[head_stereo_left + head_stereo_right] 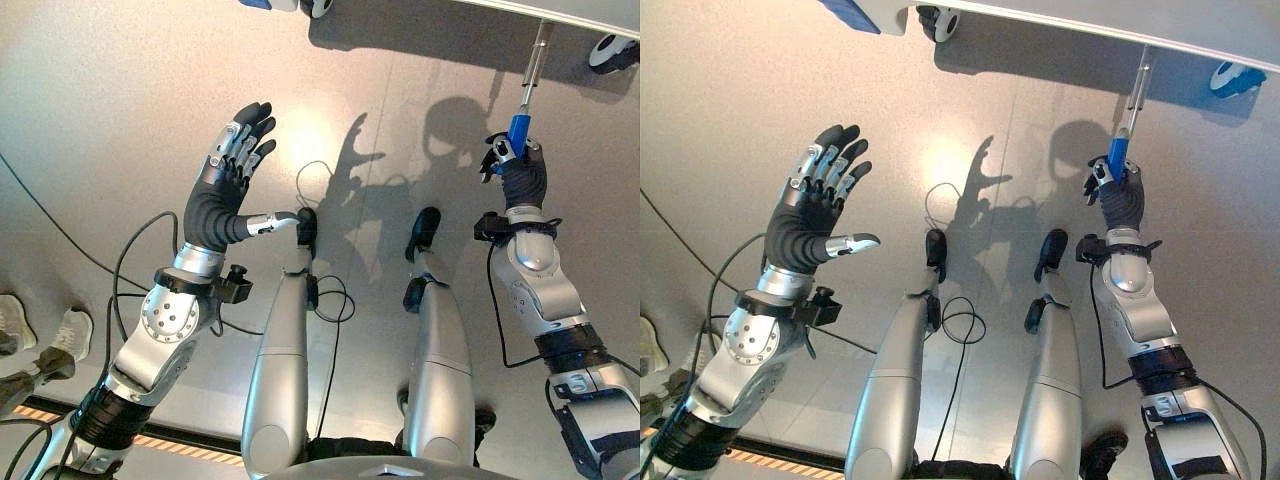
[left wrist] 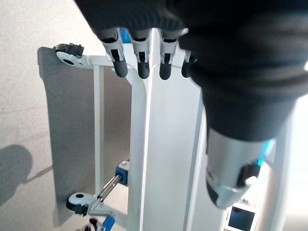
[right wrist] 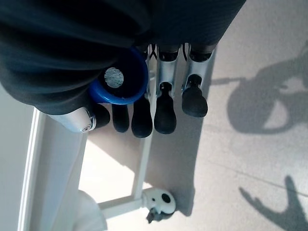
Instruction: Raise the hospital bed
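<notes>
- My right hand (image 1: 520,172) sits at about 2 o'clock in the left eye view, fingers curled round the blue crank handle (image 1: 517,132) of the hospital bed (image 1: 1120,22).
- My right wrist view confirms that grip: the blue handle's round end (image 3: 118,79) sits tucked against the palm with the dark fingertips (image 3: 165,114) wrapped past it.
- The handle's long axis runs on into a thin metal crank rod (image 1: 533,62) that slopes up toward 1 o'clock and meets the bed's underside at the top edge.
- I judge the coming move to be a rotation of that handle about the rod's line, so what matters is that the hand sits on the low end of the crank, with the bed frame directly beyond it.
- My left hand (image 1: 235,150) hangs at 10 o'clock, fingers straight and spread, thumb out, holding nothing; it is well apart from the crank, so the right arm is clearly the nearer one.
- Count: one blue handle in hand; two bed casters show, both at the top edge of the left eye view (image 1: 318,6), (image 1: 610,50), and one again in my right wrist view (image 3: 160,203).
- My left wrist view shows the same blue-handled crank (image 2: 108,222) low on the bed frame.
</notes>
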{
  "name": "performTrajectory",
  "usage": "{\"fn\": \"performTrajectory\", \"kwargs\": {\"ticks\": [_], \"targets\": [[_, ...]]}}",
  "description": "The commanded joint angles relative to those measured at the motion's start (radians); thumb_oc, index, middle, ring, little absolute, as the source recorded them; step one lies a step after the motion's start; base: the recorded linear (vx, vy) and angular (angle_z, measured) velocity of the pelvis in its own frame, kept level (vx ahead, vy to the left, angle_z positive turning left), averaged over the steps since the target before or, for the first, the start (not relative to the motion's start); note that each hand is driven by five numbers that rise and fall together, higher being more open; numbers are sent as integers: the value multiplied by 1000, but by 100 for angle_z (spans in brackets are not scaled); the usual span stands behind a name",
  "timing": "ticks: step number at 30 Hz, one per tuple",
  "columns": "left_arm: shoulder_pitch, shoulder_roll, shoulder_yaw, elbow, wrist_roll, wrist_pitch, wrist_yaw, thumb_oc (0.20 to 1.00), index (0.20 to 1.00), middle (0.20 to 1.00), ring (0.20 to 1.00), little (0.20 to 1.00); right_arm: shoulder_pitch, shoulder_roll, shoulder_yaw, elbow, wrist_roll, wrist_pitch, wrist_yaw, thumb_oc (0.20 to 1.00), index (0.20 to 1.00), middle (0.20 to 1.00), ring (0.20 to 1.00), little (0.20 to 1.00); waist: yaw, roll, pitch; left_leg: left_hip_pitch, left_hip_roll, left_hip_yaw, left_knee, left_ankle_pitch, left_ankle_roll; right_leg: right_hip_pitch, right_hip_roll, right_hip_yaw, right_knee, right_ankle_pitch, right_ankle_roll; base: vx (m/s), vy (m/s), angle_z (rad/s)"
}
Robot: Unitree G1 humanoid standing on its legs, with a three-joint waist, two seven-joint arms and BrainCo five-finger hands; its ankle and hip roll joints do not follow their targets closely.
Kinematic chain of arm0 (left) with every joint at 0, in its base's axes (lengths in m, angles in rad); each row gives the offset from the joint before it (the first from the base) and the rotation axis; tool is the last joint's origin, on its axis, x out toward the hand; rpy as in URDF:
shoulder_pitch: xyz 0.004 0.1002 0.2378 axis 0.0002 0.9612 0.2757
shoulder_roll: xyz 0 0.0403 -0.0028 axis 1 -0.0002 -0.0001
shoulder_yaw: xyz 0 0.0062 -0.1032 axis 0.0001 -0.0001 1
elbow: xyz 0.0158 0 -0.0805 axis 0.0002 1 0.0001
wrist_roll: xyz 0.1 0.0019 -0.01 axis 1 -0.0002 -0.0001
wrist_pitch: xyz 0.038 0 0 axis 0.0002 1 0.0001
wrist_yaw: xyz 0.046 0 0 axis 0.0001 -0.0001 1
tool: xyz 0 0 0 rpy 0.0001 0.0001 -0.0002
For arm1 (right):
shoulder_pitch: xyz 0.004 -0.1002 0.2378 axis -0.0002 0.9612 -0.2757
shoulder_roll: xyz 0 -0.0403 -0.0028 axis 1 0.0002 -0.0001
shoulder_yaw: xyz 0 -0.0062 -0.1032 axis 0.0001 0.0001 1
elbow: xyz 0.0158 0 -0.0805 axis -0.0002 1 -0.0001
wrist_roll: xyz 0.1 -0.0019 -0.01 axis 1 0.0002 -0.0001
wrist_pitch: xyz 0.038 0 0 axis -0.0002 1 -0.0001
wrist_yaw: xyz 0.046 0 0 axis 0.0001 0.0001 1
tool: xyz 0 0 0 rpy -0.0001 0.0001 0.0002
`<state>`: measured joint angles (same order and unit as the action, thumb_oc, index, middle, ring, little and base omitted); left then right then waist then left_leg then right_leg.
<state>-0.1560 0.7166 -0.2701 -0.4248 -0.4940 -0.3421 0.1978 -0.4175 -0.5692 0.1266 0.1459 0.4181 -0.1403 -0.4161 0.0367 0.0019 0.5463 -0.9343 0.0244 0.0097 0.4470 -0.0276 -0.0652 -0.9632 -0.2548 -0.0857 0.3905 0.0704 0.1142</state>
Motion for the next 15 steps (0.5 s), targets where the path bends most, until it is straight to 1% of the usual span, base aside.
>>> {"fn": "performTrajectory", "kwargs": {"ticks": [1,2,4,10,13,14,15], "targets": [[78,-3,72,-116,-4,-70,10,1000,1000,1000,1000,1000,0,-148,-239,-106,-98,-227,-132,200,200,200,200,200,-51,-3,-26,38,-21,-10,-98,58,-2,70,22,26,72,-107,29,9,-15,-3],[80,-3,72,-118,-3,-69,11,1000,1000,1000,1000,1000,5,-156,-242,-94,-109,-218,-140,200,200,200,200,200,-52,-5,-26,38,-21,-10,-97,57,-1,69,22,26,73,-108,29,10,-18,-4],[85,-4,74,-123,-2,-68,17,1000,1000,1000,1000,1000,5,-194,-248,-46,-171,-173,-176,200,200,200,200,200,-54,-7,-26,36,-19,-9,-96,57,-1,69,25,26,73,-110,28,11,-20,-4],[94,1,62,-130,8,-65,27,1000,1000,1000,1000,1000,6,-216,-256,46,-204,-127,-212,200,200,200,200,200,-58,-12,-26,29,-17,-9,-92,54,0,64,27,28,76,-111,25,2,-3,-1],[98,1,56,-130,12,-60,33,1000,1000,1000,1000,1000,3,-236,-258,128,-247,-70,-237,200,200,200,200,200,-58,-16,-26,24,-17,-9,-92,55,1,60,28,27,77,-110,24,0,0,0],[98,1,56,-130,12,-60,34,1000,1000,1000,1000,1000,2,-236,-257,129,-248,-70,-238,200,200,200,200,200,-59,-16,-26,23,-17,-9,-92,54,1,60,28,27,77,-110,24,0,0,0],[98,1,52,-129,14,-60,34,1000,1000,1000,1000,1000,-2,-244,-255,171,-268,-54,-250,200,200,200,200,200,-56,-15,-26,24,-17,-10,-92,54,2,59,28,27,79,-111,23,0,0,0]]}}
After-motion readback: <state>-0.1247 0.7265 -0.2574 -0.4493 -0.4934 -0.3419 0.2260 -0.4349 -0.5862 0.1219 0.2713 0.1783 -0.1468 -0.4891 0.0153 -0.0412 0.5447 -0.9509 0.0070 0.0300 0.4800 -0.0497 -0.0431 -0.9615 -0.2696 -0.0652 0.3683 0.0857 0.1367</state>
